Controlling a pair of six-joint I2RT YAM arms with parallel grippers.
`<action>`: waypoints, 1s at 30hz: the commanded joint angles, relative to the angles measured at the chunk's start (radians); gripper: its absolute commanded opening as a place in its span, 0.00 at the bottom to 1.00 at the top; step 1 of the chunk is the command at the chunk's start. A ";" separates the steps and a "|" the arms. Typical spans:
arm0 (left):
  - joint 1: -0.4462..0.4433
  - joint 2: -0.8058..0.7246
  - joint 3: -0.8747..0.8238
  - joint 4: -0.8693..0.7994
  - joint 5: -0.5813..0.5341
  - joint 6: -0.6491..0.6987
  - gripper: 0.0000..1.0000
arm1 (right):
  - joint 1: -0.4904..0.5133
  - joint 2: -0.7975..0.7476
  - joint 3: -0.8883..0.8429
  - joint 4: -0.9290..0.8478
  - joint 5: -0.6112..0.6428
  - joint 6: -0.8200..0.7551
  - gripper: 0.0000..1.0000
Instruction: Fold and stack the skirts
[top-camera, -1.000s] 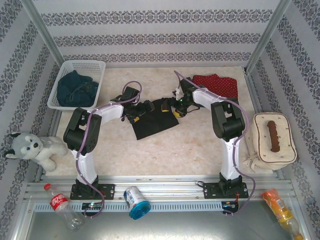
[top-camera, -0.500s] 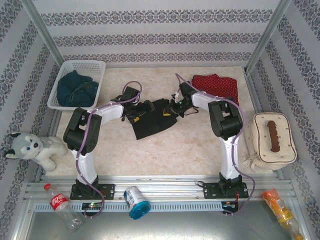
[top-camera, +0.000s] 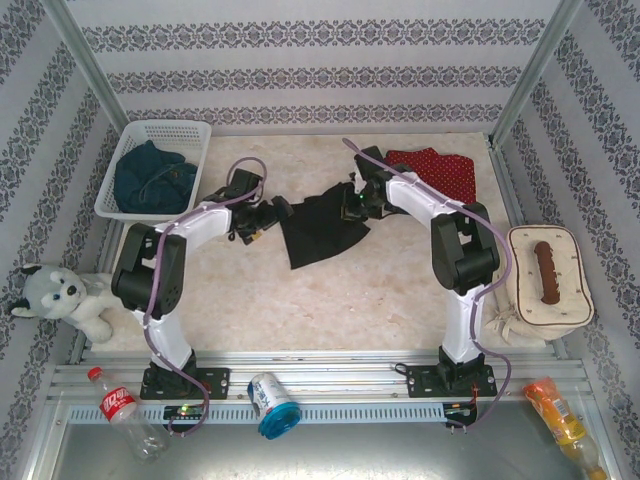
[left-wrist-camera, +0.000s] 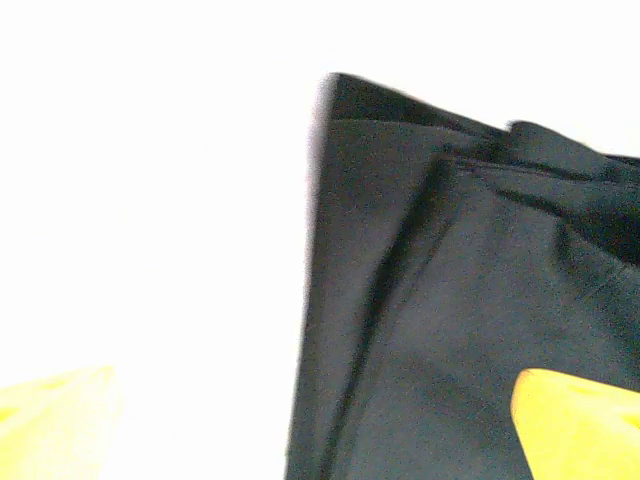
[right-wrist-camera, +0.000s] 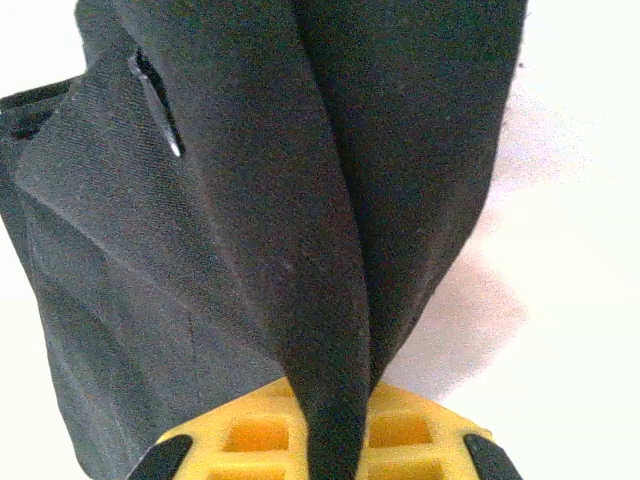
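Black skirt (top-camera: 322, 235): centre frame, lying between both grippers. Right gripper (right-wrist-camera: 335, 445): clenched on its upper-right fold. Left gripper (top-camera: 272, 212): released, apparently straddling its left edge.

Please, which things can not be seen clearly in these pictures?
- Top view: the dark blue denim cloth in the white plastic mesh basket is bunched, so the number of skirts is unclear.
- Top view: the right arm covers part of the red polka-dot skirt.
- Left wrist view: the frame edge cuts the plain black skirt; the table is washed out.
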 joint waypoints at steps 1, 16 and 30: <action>0.034 -0.059 -0.011 -0.079 -0.060 0.033 1.00 | -0.007 -0.009 0.102 -0.143 0.218 -0.118 0.00; 0.088 -0.078 -0.006 -0.166 -0.097 0.043 1.00 | -0.112 0.205 0.699 -0.462 0.293 -0.372 0.00; 0.089 -0.079 -0.002 -0.170 -0.099 0.023 1.00 | -0.225 0.188 0.885 -0.582 0.137 -0.412 0.00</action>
